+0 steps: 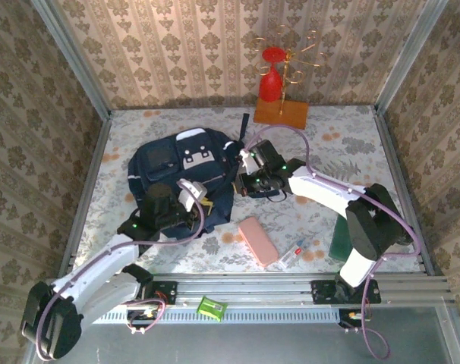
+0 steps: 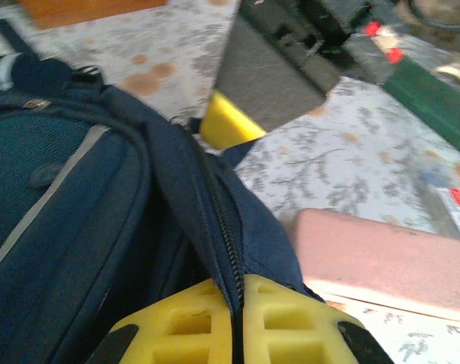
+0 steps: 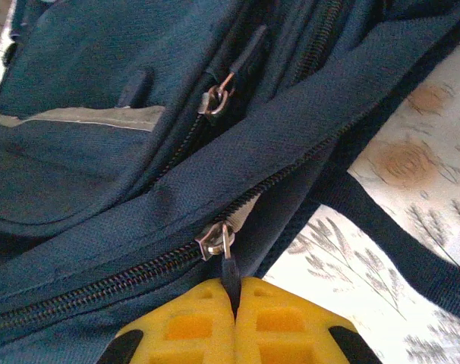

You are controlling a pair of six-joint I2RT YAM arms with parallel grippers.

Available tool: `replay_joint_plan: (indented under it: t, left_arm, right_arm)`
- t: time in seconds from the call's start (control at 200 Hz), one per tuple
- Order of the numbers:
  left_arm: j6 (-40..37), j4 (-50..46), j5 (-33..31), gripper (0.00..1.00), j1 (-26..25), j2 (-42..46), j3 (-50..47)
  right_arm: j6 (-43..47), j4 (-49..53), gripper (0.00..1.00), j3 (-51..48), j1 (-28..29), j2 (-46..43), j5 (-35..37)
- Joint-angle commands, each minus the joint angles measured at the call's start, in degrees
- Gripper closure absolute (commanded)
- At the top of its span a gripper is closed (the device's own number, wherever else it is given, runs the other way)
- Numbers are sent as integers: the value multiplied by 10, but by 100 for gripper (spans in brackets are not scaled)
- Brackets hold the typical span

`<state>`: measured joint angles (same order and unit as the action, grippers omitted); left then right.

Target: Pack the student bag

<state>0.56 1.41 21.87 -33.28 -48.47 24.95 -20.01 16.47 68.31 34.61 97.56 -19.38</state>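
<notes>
The student bag (image 1: 177,168), dark navy with a grey-white front patch, lies flat on the left part of the table. My left gripper (image 1: 197,200) is at the bag's near right edge. In the left wrist view its yellow fingers (image 2: 184,318) are shut on the bag's (image 2: 78,182) zipper seam fabric. My right gripper (image 1: 246,179) is at the bag's right side. In the right wrist view it (image 3: 235,283) is shut on the dark pull strap hanging from the silver zipper slider (image 3: 214,242) of the bag (image 3: 101,76). The zipper is closed to the left of the slider.
A pink case (image 1: 258,240) (image 2: 389,258) lies near the front, with a pen (image 1: 294,251) to its right and a dark green book (image 1: 342,241) beyond that. A red glass on a wooden stand (image 1: 280,106) stands at the back. A green sharpener (image 1: 212,307) sits on the front rail.
</notes>
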Motion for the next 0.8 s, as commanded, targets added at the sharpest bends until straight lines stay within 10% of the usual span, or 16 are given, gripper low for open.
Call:
replay_joint_plan:
  t: [0.0, 0.115, 0.285, 0.795]
  left_arm:
    - [66, -50, -126, 100, 3, 49, -2]
    - [89, -111, -187, 72, 3, 59, -14]
    - [102, -83, -117, 38, -7, 71, -4]
    - [15, -79, -158, 28, -72, -153, 114]
  right_arm:
    - [-21, -47, 100, 4, -21, 19, 92]
    - [-14, -74, 100, 4, 8, 16, 52]
    - [-27, -107, 100, -14, 31, 4, 8]
    - [-42, -125, 100, -29, 42, -27, -26]
